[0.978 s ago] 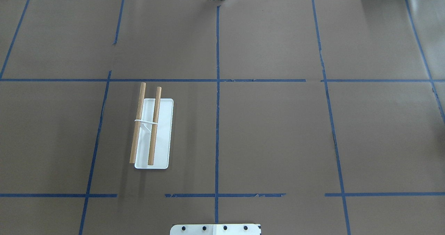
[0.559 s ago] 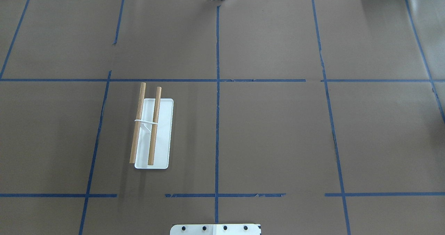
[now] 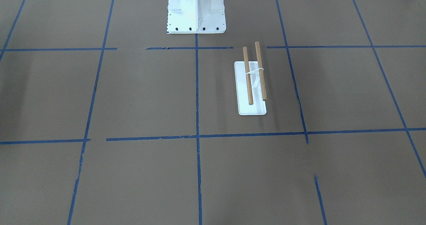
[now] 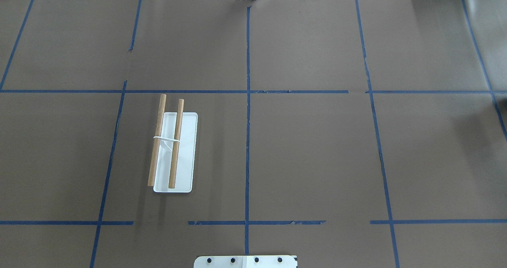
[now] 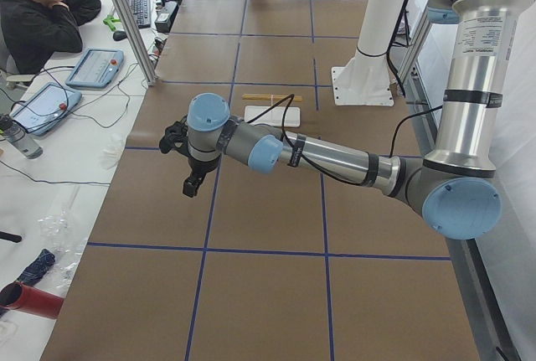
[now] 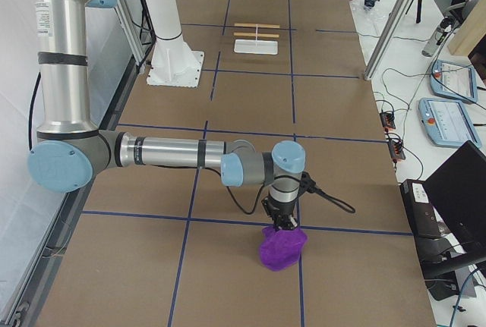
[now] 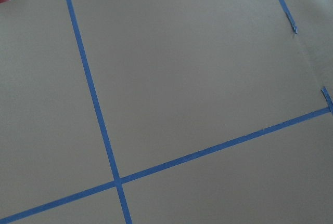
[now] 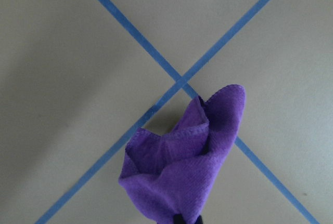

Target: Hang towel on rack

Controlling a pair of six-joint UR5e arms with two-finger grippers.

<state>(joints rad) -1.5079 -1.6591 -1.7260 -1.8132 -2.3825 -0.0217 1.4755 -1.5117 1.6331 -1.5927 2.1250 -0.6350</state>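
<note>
The rack [image 4: 186, 153] stands left of the table's middle, a white base with two wooden rods [image 4: 162, 141], bare; it also shows in the front view [image 3: 253, 110] and both side views [image 5: 272, 114] [image 6: 256, 46]. The purple towel [image 6: 282, 247] is bunched at the table's far right end, at a tape crossing. My right gripper [image 6: 279, 224] points down onto its top and pinches it; in the right wrist view the towel [image 8: 182, 156] is gathered at the fingertips [image 8: 179, 219]. My left gripper [image 5: 193, 187] hovers over the table's left end, far from the rack; I cannot tell if it is open.
The white robot pedestal [image 3: 196, 8] is bolted at the table's near middle edge. Blue tape lines [image 4: 247, 141] divide the brown table cover. An operator [image 5: 38, 9] sits beyond the far edge with tablets and cables. Aluminium posts [image 6: 395, 20] stand at that edge.
The rack has not moved. A faint shadow at the right edge of the overhead view has shifted upward and grown; neither arm enters that view.
</note>
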